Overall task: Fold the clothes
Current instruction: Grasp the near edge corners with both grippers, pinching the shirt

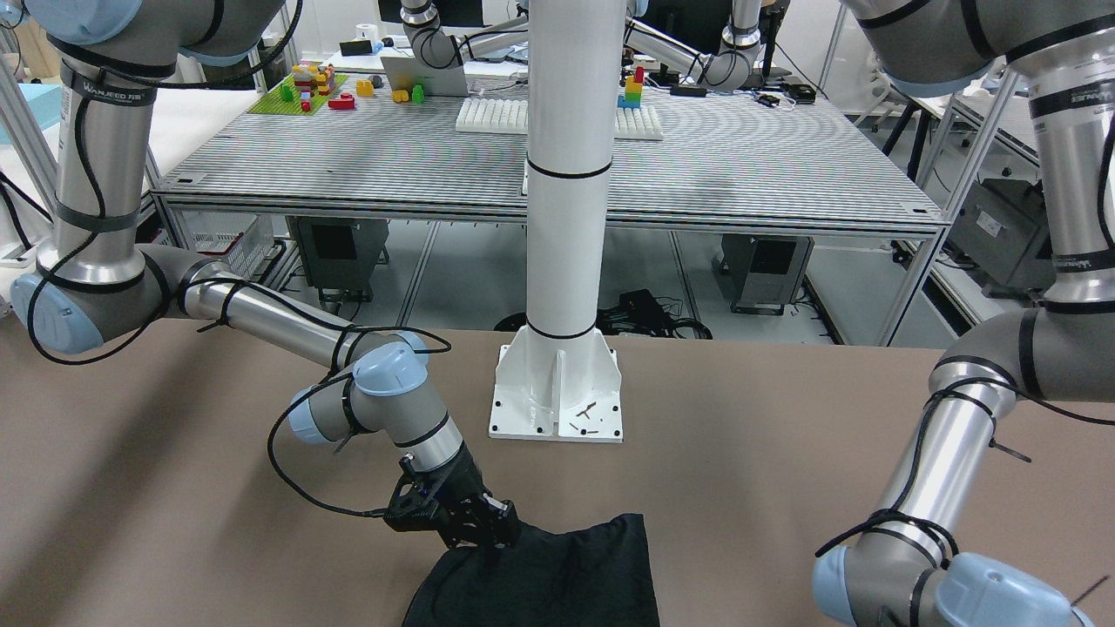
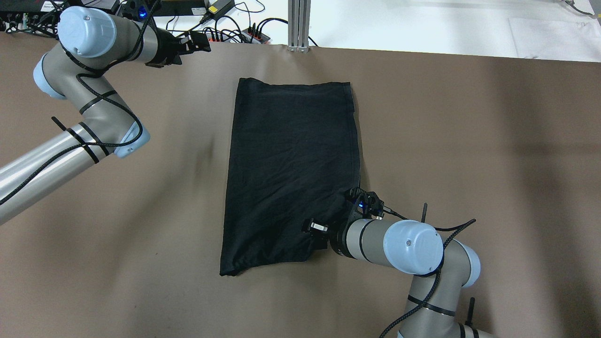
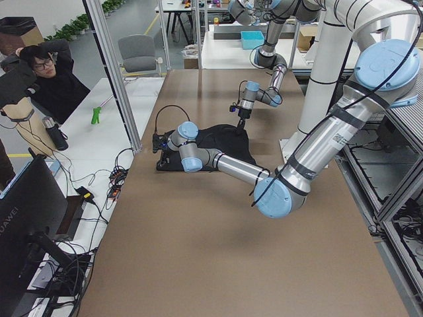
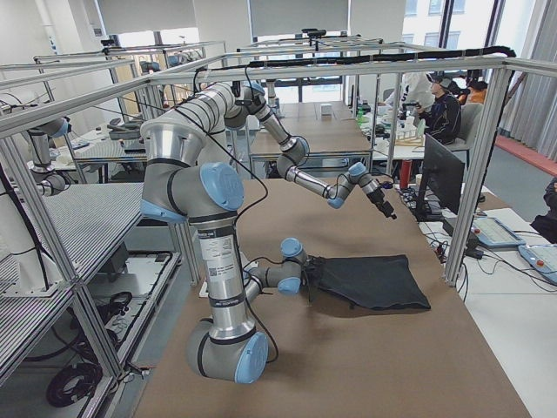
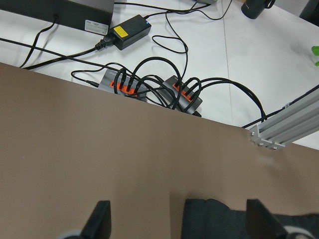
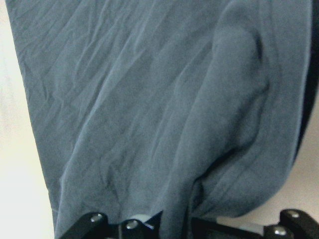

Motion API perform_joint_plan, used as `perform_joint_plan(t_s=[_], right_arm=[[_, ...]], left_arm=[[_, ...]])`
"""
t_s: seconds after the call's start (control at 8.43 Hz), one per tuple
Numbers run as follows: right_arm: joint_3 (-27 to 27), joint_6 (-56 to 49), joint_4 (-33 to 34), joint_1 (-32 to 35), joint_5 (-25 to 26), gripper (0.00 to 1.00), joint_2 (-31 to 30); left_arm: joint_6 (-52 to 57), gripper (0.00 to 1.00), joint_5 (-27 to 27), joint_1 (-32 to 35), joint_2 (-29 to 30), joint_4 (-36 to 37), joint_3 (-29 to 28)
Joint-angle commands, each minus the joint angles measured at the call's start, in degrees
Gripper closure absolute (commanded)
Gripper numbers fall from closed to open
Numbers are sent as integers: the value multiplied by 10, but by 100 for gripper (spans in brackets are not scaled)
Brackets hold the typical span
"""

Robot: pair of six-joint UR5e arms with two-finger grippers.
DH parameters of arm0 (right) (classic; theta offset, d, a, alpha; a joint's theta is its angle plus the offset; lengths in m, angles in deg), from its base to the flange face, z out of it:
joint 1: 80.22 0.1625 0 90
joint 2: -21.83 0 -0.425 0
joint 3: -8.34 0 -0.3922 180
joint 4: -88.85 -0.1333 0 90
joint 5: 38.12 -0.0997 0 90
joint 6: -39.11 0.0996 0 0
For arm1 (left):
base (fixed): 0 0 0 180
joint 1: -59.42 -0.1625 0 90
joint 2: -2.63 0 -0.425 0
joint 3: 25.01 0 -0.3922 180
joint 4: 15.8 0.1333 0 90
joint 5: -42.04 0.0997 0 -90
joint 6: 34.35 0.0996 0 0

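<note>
On the brown table (image 2: 469, 164) the black T-shirt (image 2: 291, 164) is laid flat mid-table, folded into a broad rectangle. One near corner is pinched by the right gripper (image 2: 348, 201). The left gripper (image 2: 201, 43) is held spread apart by the far edge.

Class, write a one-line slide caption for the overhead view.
Black T-shirt lies folded on the brown table; right pincer grips its near corner, left pincer hovers open past the far corner.
</note>
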Motion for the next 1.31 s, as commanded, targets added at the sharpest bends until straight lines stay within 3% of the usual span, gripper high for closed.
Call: perform_joint_plan(t_s=[0.0, 0.24, 0.36, 0.47, 0.71, 0.83, 1.19], right_arm=[[3, -3, -1, 3, -1, 100, -5], [3, -4, -1, 3, -1, 100, -5], [3, -12, -1, 2, 0, 100, -5], [3, -17, -1, 2, 0, 100, -5], [4, -17, 0, 2, 1, 100, -5], [4, -17, 0, 2, 2, 100, -5], [5, -17, 0, 2, 5, 100, -4]], left_arm=[[-186, 5, -22, -79, -42, -36, 109], [-225, 5, 79, -170, -104, -32, 193], [-235, 5, 125, -217, -111, 7, 236], [-247, 5, 157, -255, -115, 75, 284], [-247, 5, 186, -301, -216, 88, 381], [-247, 5, 193, -317, -254, 87, 396], [-248, 5, 251, -382, -262, 84, 370]])
